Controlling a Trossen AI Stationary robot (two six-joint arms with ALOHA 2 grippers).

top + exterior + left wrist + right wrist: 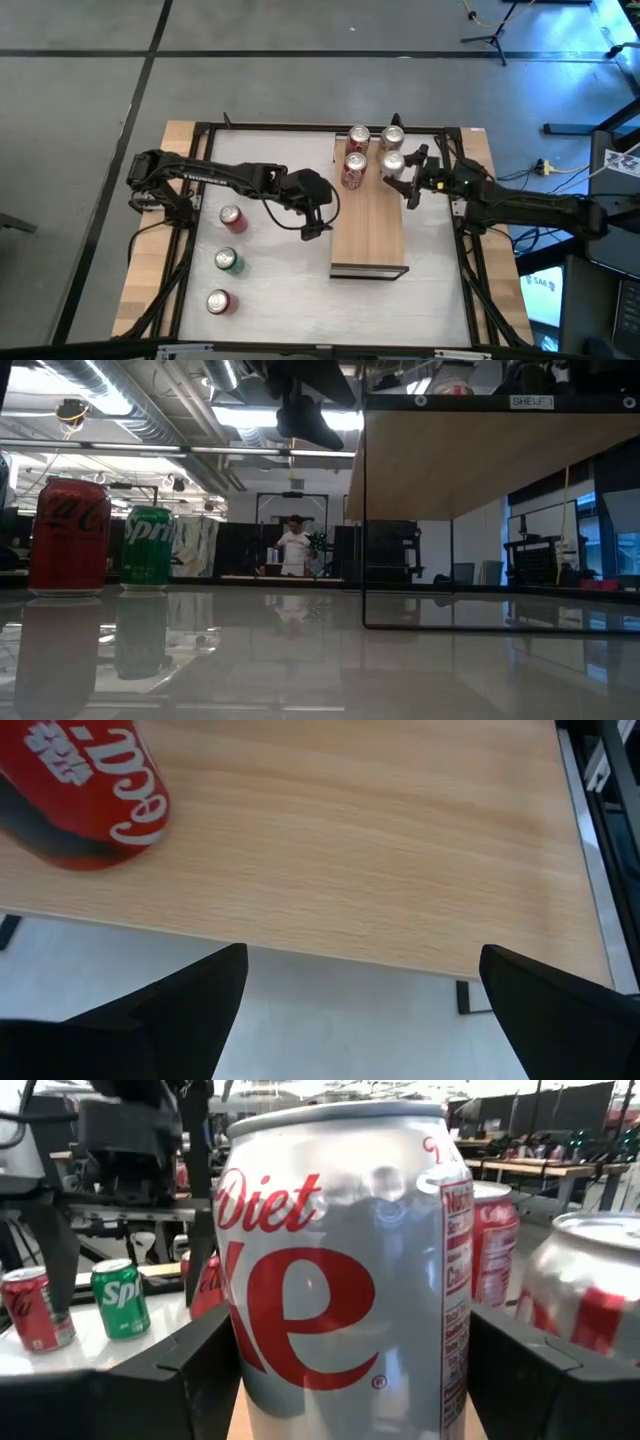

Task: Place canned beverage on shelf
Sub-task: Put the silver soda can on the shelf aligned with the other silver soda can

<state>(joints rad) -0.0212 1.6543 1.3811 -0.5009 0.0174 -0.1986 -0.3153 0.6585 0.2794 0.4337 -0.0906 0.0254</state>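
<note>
Seen from above, the right gripper (403, 172) is reaching in from three o'clock, its fingers clasping a silver Diet Coke can (392, 163) standing on the shelf (368, 225) toward its twelve o'clock end. Three more cans are standing around it there: a red can (354, 170) at its nine o'clock, another red can (359, 137) and a silver can (392, 137) behind. The left gripper (318, 218) is hovering with fingers spread wide just off the shelf's nine o'clock edge. On the white tabletop (280, 280), at the shelf's eight o'clock, a red can (232, 219), a green Sprite can (229, 261) and another red can (220, 301) are waiting.
</note>
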